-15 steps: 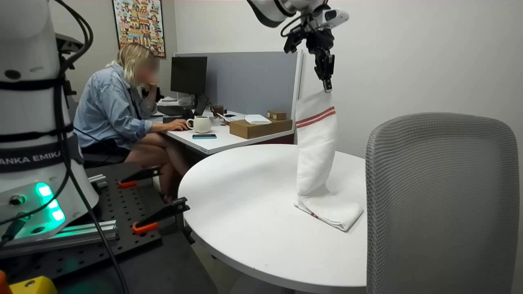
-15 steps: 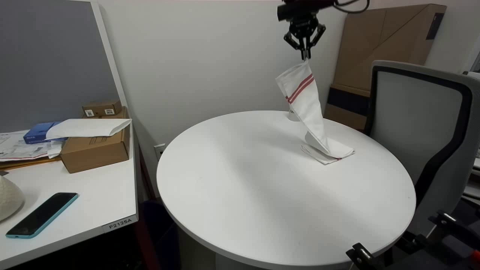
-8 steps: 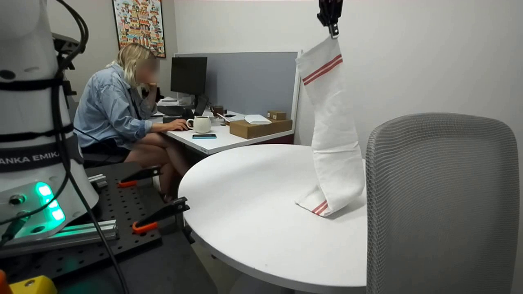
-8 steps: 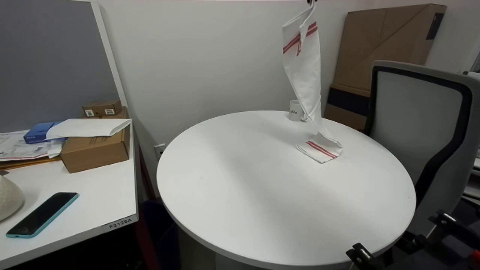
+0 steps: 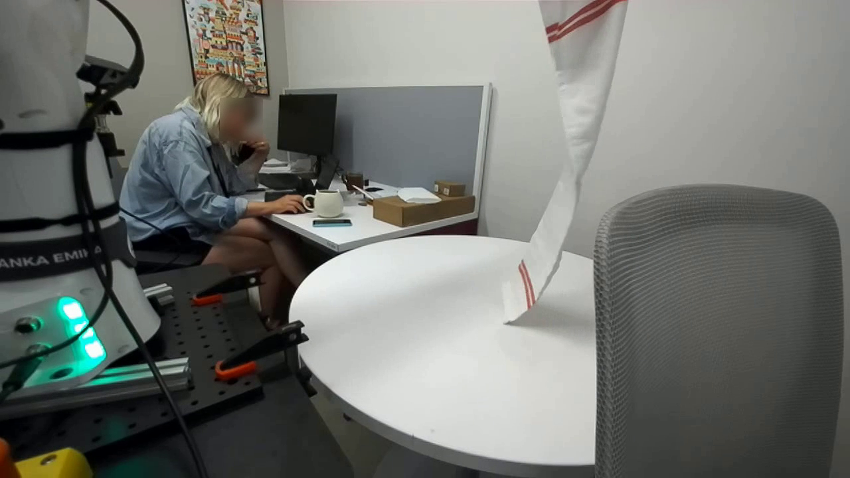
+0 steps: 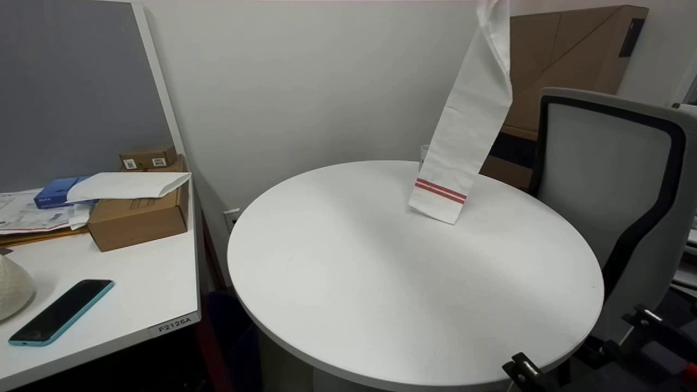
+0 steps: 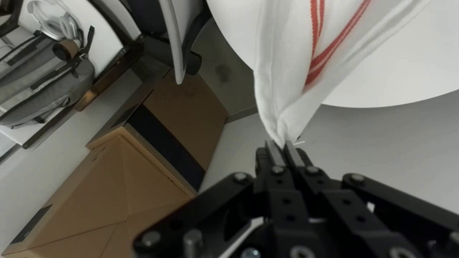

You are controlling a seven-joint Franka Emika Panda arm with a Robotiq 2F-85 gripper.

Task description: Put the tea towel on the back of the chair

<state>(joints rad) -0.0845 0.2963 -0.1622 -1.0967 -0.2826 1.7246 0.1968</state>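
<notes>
A white tea towel with red stripes hangs long in both exterior views [image 5: 584, 113] [image 6: 468, 120]. Its top is cut off by the upper edge. Its lower end is at the round white table [image 6: 354, 261]; I cannot tell if it still touches. In the wrist view my gripper [image 7: 280, 144] is shut on a bunched corner of the towel [image 7: 283, 71]. The gripper is above the frame in both exterior views. The grey mesh chair back [image 5: 717, 318] [image 6: 610, 174] stands at the table's right side, apart from the towel. The chair also shows in the wrist view [image 7: 175, 46].
A white mug [image 6: 423, 154] stands on the table, mostly hidden behind the towel. Large cardboard boxes [image 6: 566, 51] stand behind the chair. A person [image 5: 182, 166] sits at a desk [image 5: 372, 230] with a cardboard box [image 5: 418, 211]. Black clamps [image 5: 262, 348] sit near the robot base.
My gripper has risen out of both exterior views and moved toward the chair side. The towel has been pulled up with it, from partly folded on the table to hanging nearly full length.
</notes>
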